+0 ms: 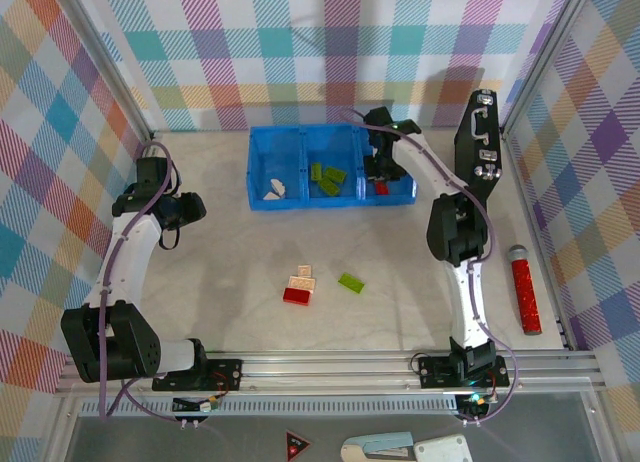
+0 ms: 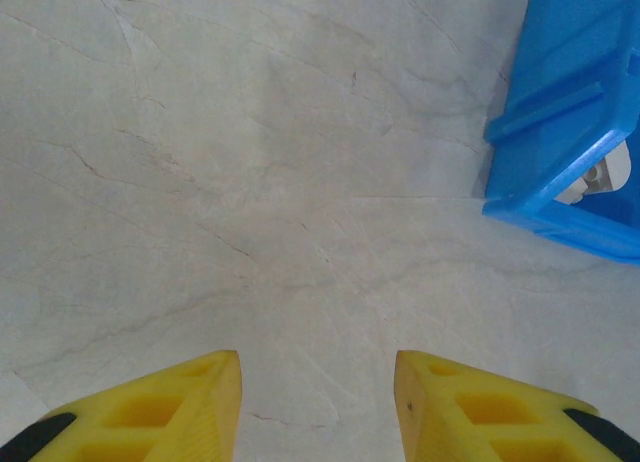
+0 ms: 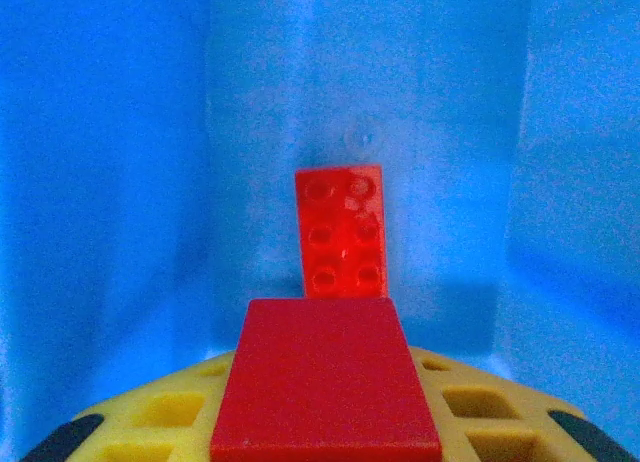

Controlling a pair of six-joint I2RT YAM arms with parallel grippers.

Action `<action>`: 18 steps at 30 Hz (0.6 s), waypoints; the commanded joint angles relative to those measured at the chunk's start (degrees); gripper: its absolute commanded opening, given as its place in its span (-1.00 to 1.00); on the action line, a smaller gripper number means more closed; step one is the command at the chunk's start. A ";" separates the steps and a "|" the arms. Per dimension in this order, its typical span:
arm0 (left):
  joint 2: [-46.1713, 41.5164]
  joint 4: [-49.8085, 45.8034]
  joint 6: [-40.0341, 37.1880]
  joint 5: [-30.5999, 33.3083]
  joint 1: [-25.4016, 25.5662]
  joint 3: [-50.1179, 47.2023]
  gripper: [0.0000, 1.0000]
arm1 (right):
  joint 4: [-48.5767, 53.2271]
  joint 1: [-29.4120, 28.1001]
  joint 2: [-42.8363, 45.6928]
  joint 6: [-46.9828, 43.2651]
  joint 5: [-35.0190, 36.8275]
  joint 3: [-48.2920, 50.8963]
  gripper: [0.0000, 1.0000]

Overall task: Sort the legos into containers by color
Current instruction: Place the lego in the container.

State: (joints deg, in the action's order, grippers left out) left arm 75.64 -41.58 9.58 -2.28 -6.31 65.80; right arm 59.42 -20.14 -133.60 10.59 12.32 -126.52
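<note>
Red brick (image 3: 325,377) pinched between the yellow fingers of the right end effector (image 3: 326,427), hanging inside the right-hand compartment (image 3: 120,182) of the blue tray (image 1: 300,205). Below it, a second red brick (image 3: 342,232) lies flat on the compartment floor. The middle compartment holds lime green bricks (image 1: 327,177) and the left one holds white bricks (image 1: 272,190). So most of the sort looks done, and this red one seems ready to drop.

Left to go, out on the counter (image 1: 200,292): two cream bricks beside a loose red brick (image 1: 298,296), with a loose green brick (image 1: 351,282) near them.

The right arm stretches forward over the tray, wrist tipped down into it. The left end effector (image 2: 318,392) is partly open and empty, low over bare counter near the tray's left corner.
</note>
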 commanded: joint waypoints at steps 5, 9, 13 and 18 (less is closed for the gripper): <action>0.65 0.19 -0.26 1.25 -0.55 0.03 -0.11 | 1.06 2.03 -7.67 -2.93 -1.62 -11.14 -0.31; 1.03 0.18 -0.27 1.40 -0.51 0.12 -0.11 | -0.51 2.73 -9.97 -2.83 -3.01 -13.64 -0.30; 1.51 -0.07 -0.44 1.74 -0.51 0.18 -0.11 | -2.75 3.08 -11.64 -2.69 -3.45 -14.53 -0.29; 2.08 -0.16 -0.59 2.10 -0.55 0.28 -0.11 | -5.11 3.18 -13.37 -2.71 -4.26 -14.80 -0.28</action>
State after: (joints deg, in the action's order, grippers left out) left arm 77.19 -41.63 9.56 -0.97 -6.31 65.80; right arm 56.27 -17.23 -145.47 8.45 9.54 -139.39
